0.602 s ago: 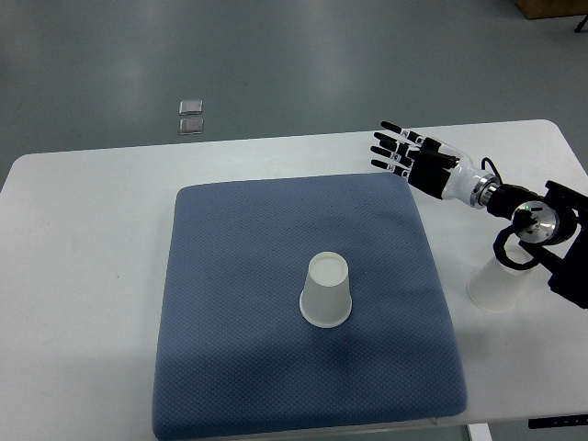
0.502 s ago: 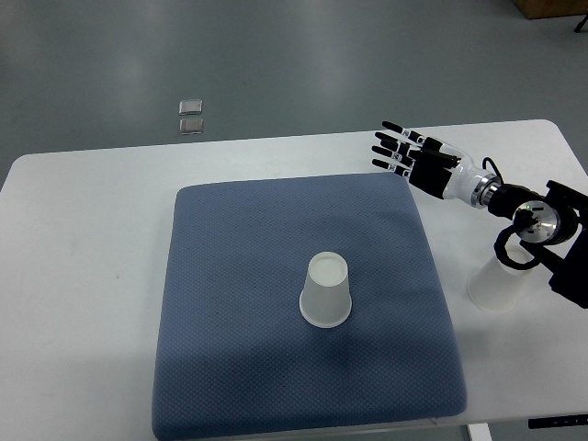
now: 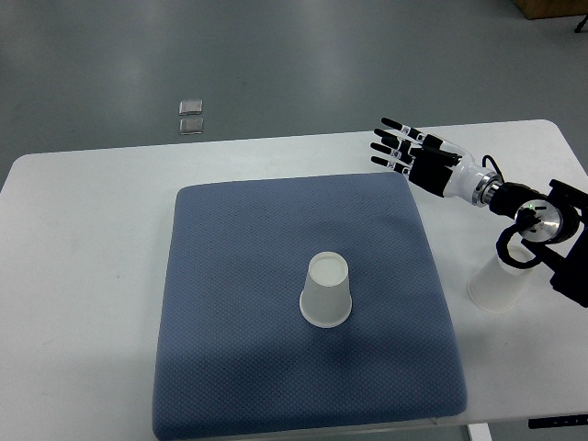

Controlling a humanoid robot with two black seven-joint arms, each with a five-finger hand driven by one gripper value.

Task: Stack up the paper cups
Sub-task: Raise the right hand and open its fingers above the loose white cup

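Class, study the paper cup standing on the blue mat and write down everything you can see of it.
The paper cup is plain white with no print visible. It stands upside down: the closed base faces up, the wider mouth rests on the blue mat. It looks upright and undamaged, a little right of the mat's middle. Only the mat touches it; the right hand is well away, fingers spread over the mat's far right corner. A second cup stands off the mat on the white table.

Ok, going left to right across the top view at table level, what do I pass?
Bare white table → blue mat → upside-down paper cup on the mat → second paper cup on the table, under the right arm.
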